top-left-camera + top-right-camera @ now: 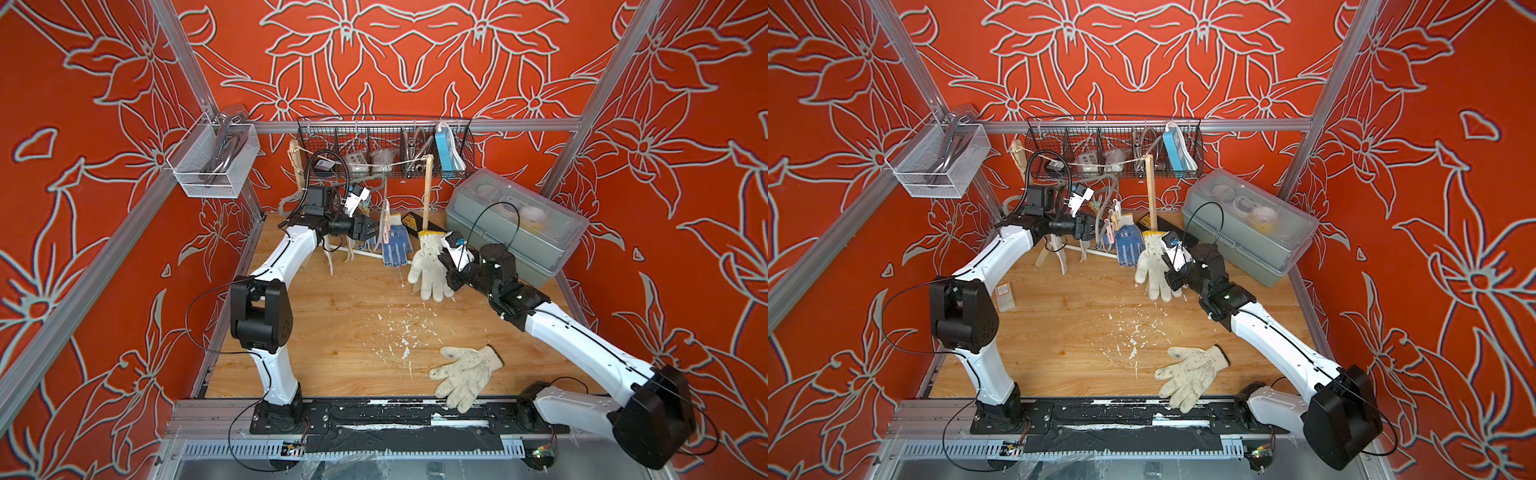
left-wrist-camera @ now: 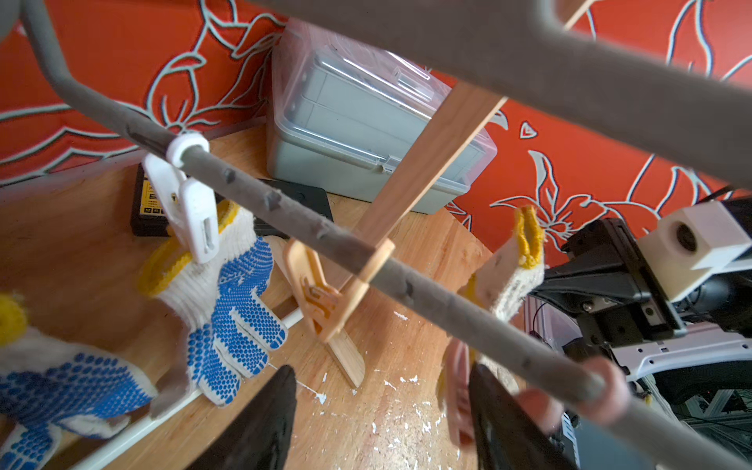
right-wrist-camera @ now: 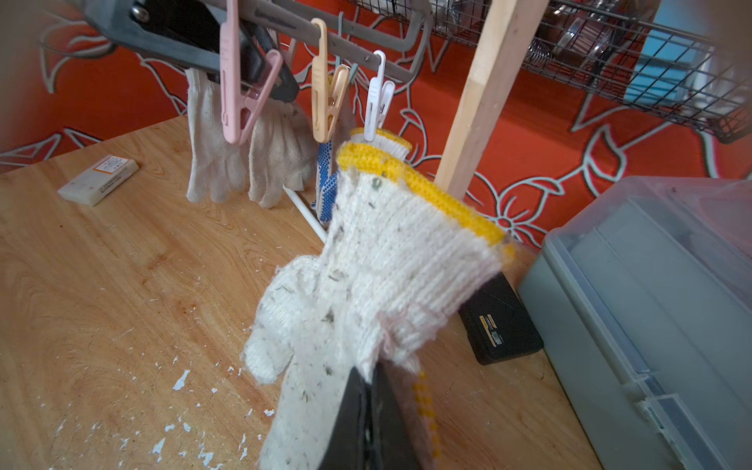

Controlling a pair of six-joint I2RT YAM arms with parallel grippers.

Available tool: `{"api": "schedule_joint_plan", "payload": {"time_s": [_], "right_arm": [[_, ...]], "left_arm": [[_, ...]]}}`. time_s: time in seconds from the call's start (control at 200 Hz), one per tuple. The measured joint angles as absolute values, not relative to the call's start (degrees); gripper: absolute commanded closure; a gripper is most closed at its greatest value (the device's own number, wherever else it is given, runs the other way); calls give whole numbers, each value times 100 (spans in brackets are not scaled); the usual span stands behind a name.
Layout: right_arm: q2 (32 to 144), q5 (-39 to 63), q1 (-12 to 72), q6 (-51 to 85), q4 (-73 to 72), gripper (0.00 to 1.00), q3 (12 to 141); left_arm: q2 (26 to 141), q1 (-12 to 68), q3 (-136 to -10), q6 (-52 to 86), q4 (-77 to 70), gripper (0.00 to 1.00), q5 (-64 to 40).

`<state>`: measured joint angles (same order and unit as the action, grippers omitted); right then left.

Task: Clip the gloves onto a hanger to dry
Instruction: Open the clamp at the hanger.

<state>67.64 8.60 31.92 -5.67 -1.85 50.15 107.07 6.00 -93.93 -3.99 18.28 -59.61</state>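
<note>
Wooden table (image 1: 332,316) takes up the whole cell floor; at its back R corner sits a grey plastic box (image 1: 519,232) w/ a clear lid; above the back edge a black wire basket (image 1: 386,166) hangs on the rail w/ odds & ends inside, no print legible from here. Below it the grey hanger (image 2: 285,212) hangs btwn two wooden posts (image 1: 427,195), w/ clips strung along its bar.

Gloves next. R gripper (image 3: 368,419) has its fingers pressed tight together on the held glove (image 3: 366,276); this one is off-white & dirt-speckled, yellow-edged cuff up, fingers dangling; it's in the air over the table, just beside the hanger's near end. A blue-dotted glove (image 2: 228,293) hangs by its yellow cuff from the white clip (image 2: 195,219); a 2nd blue-dotted glove (image 2: 61,386) shows next to it, its clip out of shot. Two plain gloves (image 3: 215,154) hang further along the bar. One loose glove (image 1: 465,378) lies flat at the table's front edge, fingertips over the black rail.

L gripper (image 2: 382,415) is up at the bar w/ its fingers (image 2: 264,423) spread wide; the pink clip (image 2: 460,390) is just beside one finger; can't tell if they touch.

Black case (image 3: 500,321) lies flat on the table against the grey box; it has a yellow label, text too small to read. Small white box (image 3: 97,179) lies on the table's L side; its label has orange & black print, chars unreadable. Peach clip (image 2: 321,297) sits on the bar btwn the white & pink ones. White flecks (image 1: 403,336) are scattered mid-table.
</note>
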Motion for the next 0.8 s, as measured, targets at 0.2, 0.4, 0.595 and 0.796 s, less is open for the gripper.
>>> {"api": "schedule_joint_plan", "payload": {"time_s": [0.2,0.4,0.595,0.796], "right_arm": [[6888,921,3192,-576,-169,100,5131],[6960,967,3194,-600,-172,100,5256],[6980,1024,3194,-650,-141,100,5256],[6980,1015,3192,-696,-49,100,5256]], "left_arm": [[11043,600,-9509,-242,1481,34,-6080],[11233,611,-9743,-126,1225,36,-6305],[11343,611,-9773,-163,1059,40,-6329],[11338,587,-9762,-395,1164,39,-6438]]}}
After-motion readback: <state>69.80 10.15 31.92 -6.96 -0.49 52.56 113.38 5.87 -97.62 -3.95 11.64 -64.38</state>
